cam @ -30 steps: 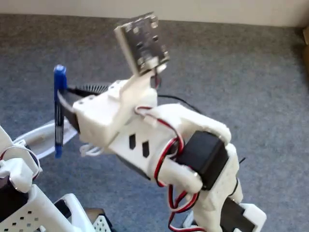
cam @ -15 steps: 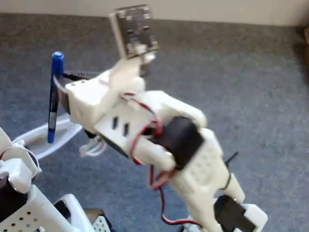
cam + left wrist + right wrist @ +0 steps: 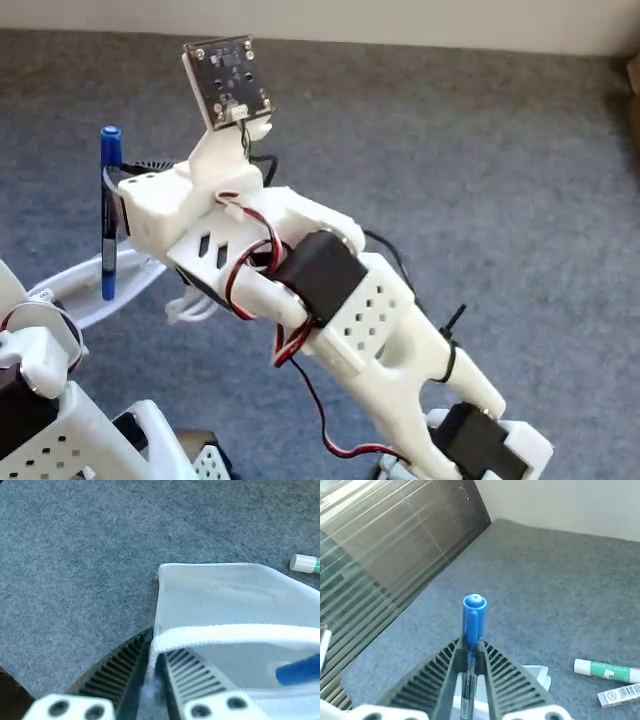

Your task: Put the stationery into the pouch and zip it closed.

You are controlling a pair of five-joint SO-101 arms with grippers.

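Note:
My right gripper (image 3: 470, 647) is shut on a blue pen (image 3: 472, 617) and holds it upright. In the high view the blue pen (image 3: 107, 215) hangs at the far left with its lower end at the mouth of the white mesh pouch (image 3: 85, 290). My left gripper (image 3: 152, 642) is shut on the rim of the pouch (image 3: 220, 600), holding the mouth up. The pen's blue end (image 3: 300, 670) shows just behind that rim. A green-and-white glue stick (image 3: 606, 670) and a small labelled stick (image 3: 620, 695) lie on the carpet beyond the pouch.
Grey carpet (image 3: 480, 150) covers the work surface. The right arm's white body with black motors (image 3: 330, 290) stretches across the middle of the high view. The left arm's base (image 3: 60, 420) sits at the lower left. A glue stick (image 3: 306, 563) lies beside the pouch's far corner.
The right arm has stretched out farther to the left, carrying the pen a little leftward over the pouch. The pouch and the left arm stay put.

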